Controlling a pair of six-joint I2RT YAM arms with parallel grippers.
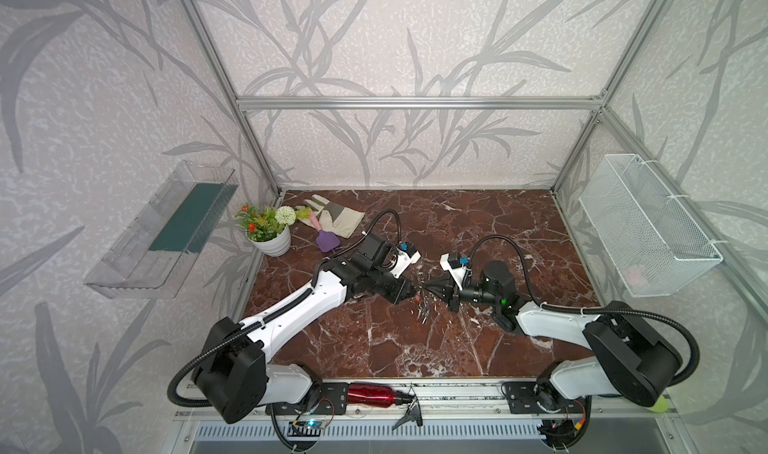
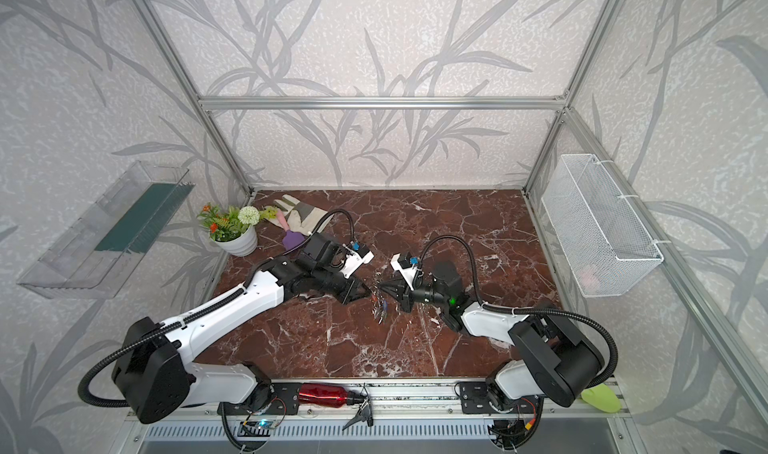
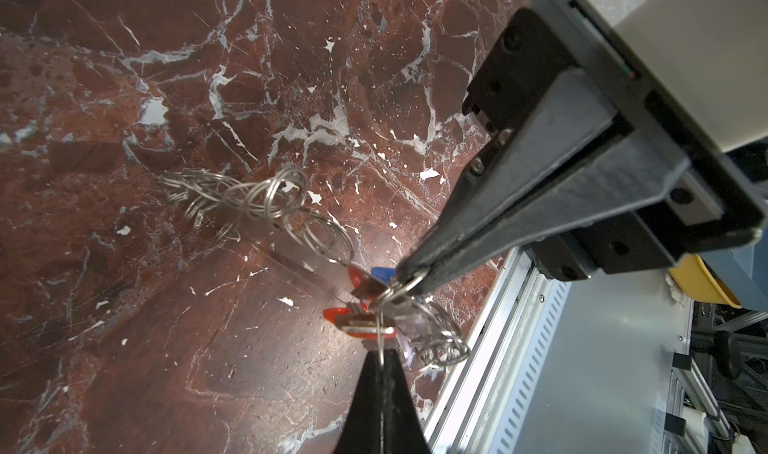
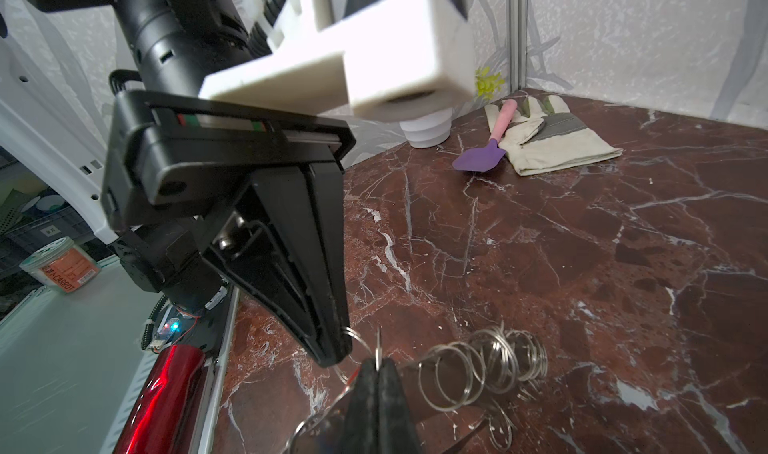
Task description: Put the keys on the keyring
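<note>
Tabletop's [image 3: 208, 98] open middle: left hand [image 3: 380, 361], right hand [image 3: 406, 271] grip keyring [image 3: 253, 201].

A white pot [image 1: 270, 245] of flowers [image 1: 266, 217] stood at the marble table's [image 1: 415, 348] far left corner. A glove [image 1: 338, 219] lay just beside it, with a purple trowel's [image 1: 327, 243] pink handle on the glove. A clear tray [image 1: 166, 231] hung at the left and a wire basket [image 1: 648, 219], perhaps holding something pink, at the right. A red bottle [image 1: 372, 393] lay on the front rail [image 1: 457, 402], a black clip [image 1: 409, 416] near its cap.
</note>
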